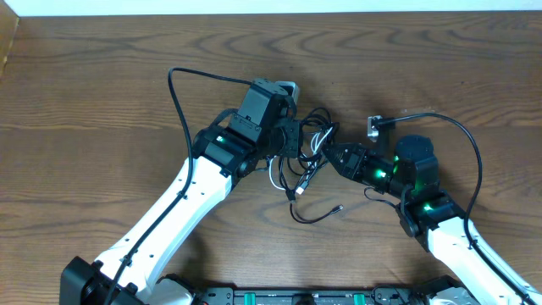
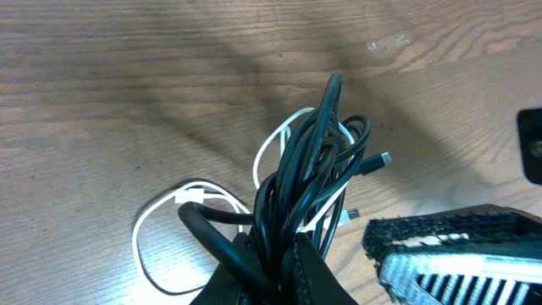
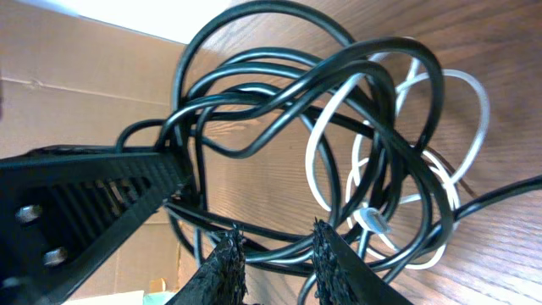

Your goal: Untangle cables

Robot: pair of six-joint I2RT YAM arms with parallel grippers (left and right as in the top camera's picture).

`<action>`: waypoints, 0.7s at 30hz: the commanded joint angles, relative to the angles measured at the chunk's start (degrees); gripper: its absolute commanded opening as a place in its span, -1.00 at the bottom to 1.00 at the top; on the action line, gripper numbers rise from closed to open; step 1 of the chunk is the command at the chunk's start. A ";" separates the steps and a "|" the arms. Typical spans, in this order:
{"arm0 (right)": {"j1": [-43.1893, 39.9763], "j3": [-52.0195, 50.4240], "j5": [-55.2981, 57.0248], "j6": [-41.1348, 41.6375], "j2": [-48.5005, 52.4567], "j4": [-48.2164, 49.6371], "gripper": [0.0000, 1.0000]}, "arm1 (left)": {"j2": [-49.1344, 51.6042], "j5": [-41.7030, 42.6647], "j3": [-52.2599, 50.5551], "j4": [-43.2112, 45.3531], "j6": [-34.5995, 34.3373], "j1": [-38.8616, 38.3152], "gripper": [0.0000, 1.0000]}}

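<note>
The cables (image 1: 305,165) form one tangle of black cords and a white cord at the table's middle, between my two grippers. My left gripper (image 1: 296,140) is shut on a bunch of the black cords (image 2: 318,161), which rise from its jaws (image 2: 284,250). The white cable (image 2: 140,246) loops above the wood to their left. My right gripper (image 1: 329,152) faces it from the right. Its jaws (image 3: 275,233) stand apart, with black cords (image 3: 339,93) running across the gap and the white loops (image 3: 474,93) behind. A loose plug end (image 1: 339,207) lies nearer the front.
A thick black arm wire (image 1: 178,93) arcs over the left arm, and another (image 1: 466,144) curves over the right arm to its small grey wrist camera. Cardboard (image 1: 7,42) stands at the far left edge. The wooden table (image 1: 102,68) ends at the back.
</note>
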 commanded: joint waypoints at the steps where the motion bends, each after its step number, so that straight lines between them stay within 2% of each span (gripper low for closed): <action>1: 0.42 0.28 -0.96 -0.68 -0.31 1.01 -0.43 | -0.44 -1.01 -0.13 0.28 -0.55 -0.17 -0.85; 21: 1.53 0.28 3.30 -0.70 -0.24 0.96 -0.33 | -0.44 3.52 -0.13 0.33 -0.76 -1.79 -0.85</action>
